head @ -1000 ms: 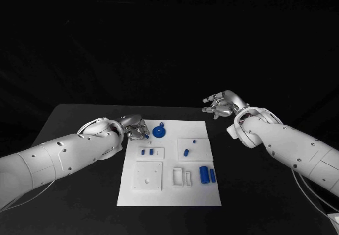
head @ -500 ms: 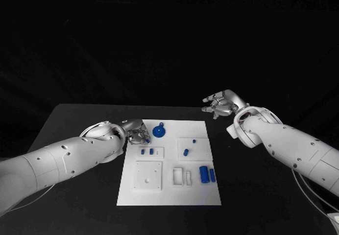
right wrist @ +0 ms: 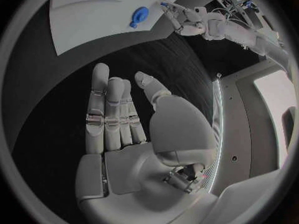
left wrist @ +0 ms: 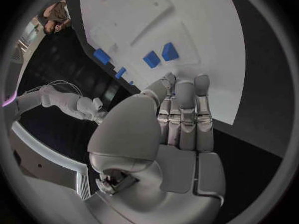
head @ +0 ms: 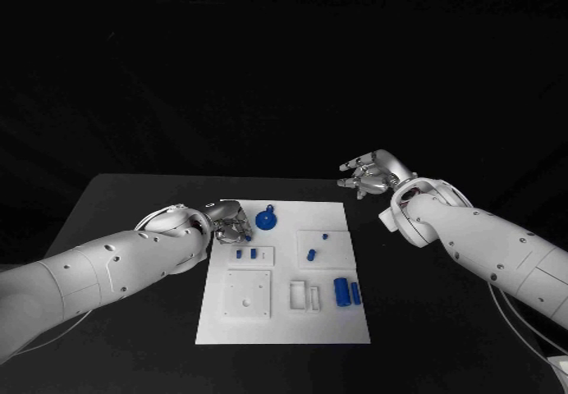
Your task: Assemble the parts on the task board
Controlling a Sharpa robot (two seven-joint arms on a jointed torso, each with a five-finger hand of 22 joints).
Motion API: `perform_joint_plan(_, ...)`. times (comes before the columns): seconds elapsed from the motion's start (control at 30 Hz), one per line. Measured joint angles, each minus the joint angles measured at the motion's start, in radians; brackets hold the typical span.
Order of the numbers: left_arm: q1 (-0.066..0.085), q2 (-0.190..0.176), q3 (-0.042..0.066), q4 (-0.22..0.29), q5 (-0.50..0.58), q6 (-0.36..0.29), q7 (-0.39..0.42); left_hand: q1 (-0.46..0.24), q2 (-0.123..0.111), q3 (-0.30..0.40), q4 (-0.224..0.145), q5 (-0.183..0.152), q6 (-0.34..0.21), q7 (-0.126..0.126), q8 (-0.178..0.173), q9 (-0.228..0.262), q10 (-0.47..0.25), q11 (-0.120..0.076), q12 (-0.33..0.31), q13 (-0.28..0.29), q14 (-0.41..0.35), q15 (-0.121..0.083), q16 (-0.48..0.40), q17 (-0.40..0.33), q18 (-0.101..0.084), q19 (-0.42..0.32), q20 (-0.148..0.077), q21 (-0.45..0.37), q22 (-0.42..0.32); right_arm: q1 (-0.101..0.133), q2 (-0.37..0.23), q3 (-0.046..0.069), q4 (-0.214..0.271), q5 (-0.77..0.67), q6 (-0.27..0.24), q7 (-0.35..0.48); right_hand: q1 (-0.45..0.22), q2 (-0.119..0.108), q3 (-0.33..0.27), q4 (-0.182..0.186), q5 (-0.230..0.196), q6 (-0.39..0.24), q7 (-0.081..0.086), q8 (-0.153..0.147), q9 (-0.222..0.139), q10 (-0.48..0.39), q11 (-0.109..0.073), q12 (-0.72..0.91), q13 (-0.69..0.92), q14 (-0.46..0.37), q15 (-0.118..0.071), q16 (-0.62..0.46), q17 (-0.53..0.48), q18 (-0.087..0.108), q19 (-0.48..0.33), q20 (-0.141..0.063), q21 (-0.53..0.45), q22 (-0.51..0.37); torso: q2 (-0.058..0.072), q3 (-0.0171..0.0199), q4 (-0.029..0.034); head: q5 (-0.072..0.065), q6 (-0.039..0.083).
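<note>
White task board point(head: 284, 320) on black table point(head: 130, 205); left hand closed on a small blue peg, right hand spread, holding nothing.

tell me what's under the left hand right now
The left hand is down at the task board's far left edge, beside the round blue part. Its wrist view shows board and black table beneath the fingers; anything under the palm is covered.
</note>
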Motion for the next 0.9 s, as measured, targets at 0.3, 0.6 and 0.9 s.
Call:
perform_joint_plan(0.3, 0.0, 0.008, 0.0, -0.011, -0.002, 0.001, 0.001, 0.001, -0.001, 0.0, 0.0, -0.002, 0.0, 0.0, 0.0, 0.002, 0.0, 0.0, 0.001, 0.001, 0.0, 0.0, 0.0, 0.0, 0.0, 0.0, 0.0, 0.0, 0.0, 0.0, 0.0, 0.0, 0.0, 0.0, 0.0, 0.0, 0.0, 0.0, 0.0, 0.0, 0.0, 0.0, 0.0, 0.0, 0.0, 0.0, 0.0, 0.0, 0.0, 0.0, 0.0, 0.0, 0.0, 0.0, 0.0, 0.0, 0.0, 0.0, 0.0, 0.0005, -0.0006, -0.001, 0.002)
perform_joint_plan(0.6, 0.001, 0.021, 0.001, -0.022, -0.008, 0.001, -0.001, 0.001, -0.001, -0.001, -0.001, -0.003, 0.0, 0.0, 0.0, 0.001, 0.0, 0.0, 0.001, 0.001, 0.0, 0.0, 0.0, 0.0, 0.0, 0.0, 0.0, 0.0, 0.0, 0.0, 0.0, 0.0, 0.001, 0.0, 0.0, 0.0, -0.002, -0.002, 0.0, 0.0, 0.004, 0.0, 0.0, 0.0, 0.0, 0.0, 0.0, 0.004, -0.001, 0.0, 0.0, 0.0, -0.001, 0.0, 0.0, 0.0, 0.006, -0.007, 0.0, 0.0006, -0.0008, -0.003, 0.003)
perform_joint_plan(0.9, 0.001, 0.028, 0.001, -0.026, -0.013, 0.0, -0.004, 0.002, -0.003, -0.001, -0.001, -0.004, 0.0, 0.0, 0.0, 0.0, 0.0, 0.0, 0.001, 0.001, 0.0, 0.0, 0.0, 0.0, 0.0, 0.0, 0.0, 0.0, 0.0, 0.0, 0.0, 0.0, 0.001, 0.0, 0.0, 0.0, -0.004, -0.004, 0.0, 0.0, 0.004, 0.0, 0.0, 0.0, 0.0, 0.0, 0.0, 0.004, -0.001, 0.0, 0.0, 0.0, -0.002, 0.0, 0.0, 0.0, 0.01, -0.011, 0.0, 0.0006, -0.0008, -0.005, 0.004)
